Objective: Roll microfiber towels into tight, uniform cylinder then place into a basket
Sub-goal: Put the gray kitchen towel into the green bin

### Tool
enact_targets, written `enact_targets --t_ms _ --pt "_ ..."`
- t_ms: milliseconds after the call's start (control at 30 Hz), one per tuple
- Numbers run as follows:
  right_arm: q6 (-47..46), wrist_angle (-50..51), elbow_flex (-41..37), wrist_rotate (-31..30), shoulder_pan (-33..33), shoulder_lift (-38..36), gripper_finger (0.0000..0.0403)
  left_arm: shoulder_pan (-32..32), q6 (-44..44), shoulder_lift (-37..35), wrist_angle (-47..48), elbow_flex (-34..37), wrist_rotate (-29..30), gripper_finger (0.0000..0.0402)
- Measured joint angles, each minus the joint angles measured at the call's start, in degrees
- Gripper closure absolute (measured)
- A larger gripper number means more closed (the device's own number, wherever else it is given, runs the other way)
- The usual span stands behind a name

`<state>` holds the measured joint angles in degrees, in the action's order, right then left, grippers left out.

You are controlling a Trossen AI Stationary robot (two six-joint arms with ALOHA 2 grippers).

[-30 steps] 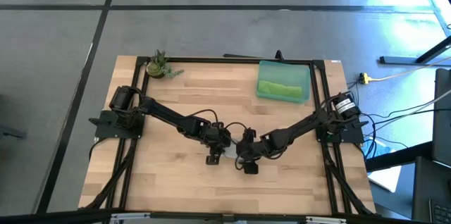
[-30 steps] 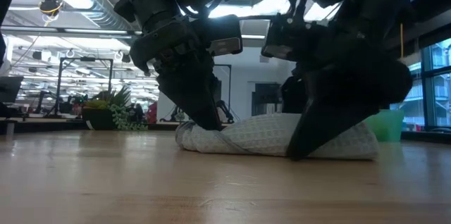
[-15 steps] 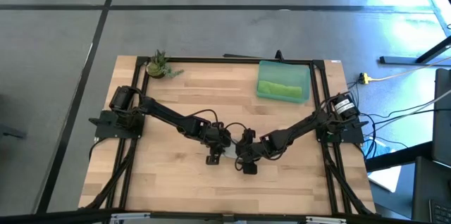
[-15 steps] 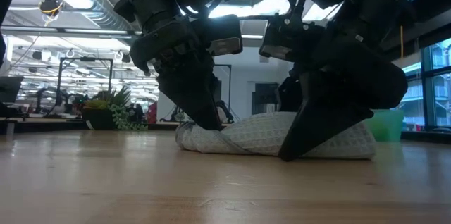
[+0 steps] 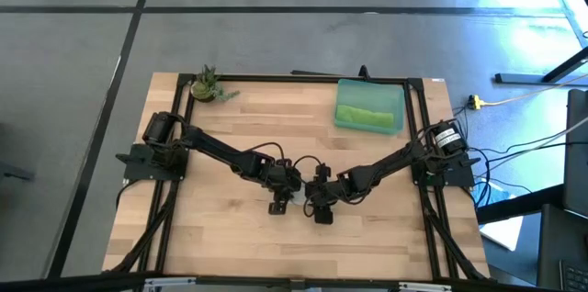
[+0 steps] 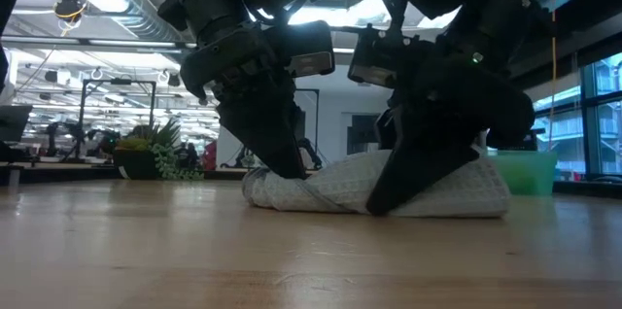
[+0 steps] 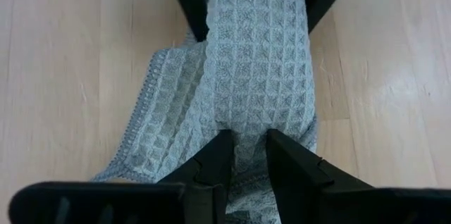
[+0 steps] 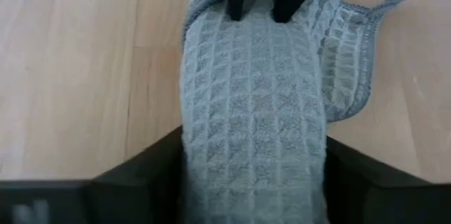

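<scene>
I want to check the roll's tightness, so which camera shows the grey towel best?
The right wrist view: the grey towel fills it, weave and loose edge clear. The left wrist view shows it similarly, the low view shows its side, and the high view hides it under the arms.
</scene>
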<state>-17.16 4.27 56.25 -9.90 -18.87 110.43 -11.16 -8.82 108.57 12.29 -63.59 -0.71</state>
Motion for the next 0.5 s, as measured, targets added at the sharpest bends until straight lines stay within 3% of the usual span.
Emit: enact_targets --t_ms 333,500 --pt "-0.4 -0.4 0.0 1.4 0.0 0.0 0.0343 0.0 0.0 0.0 -0.1 0.0 0.0 0.0315" --pt "-0.4 -0.4 -0.1 1.7 0.0 0.0 0.0357 0.0 0.0 0.0 -0.1 -0.1 0.0 0.0315"
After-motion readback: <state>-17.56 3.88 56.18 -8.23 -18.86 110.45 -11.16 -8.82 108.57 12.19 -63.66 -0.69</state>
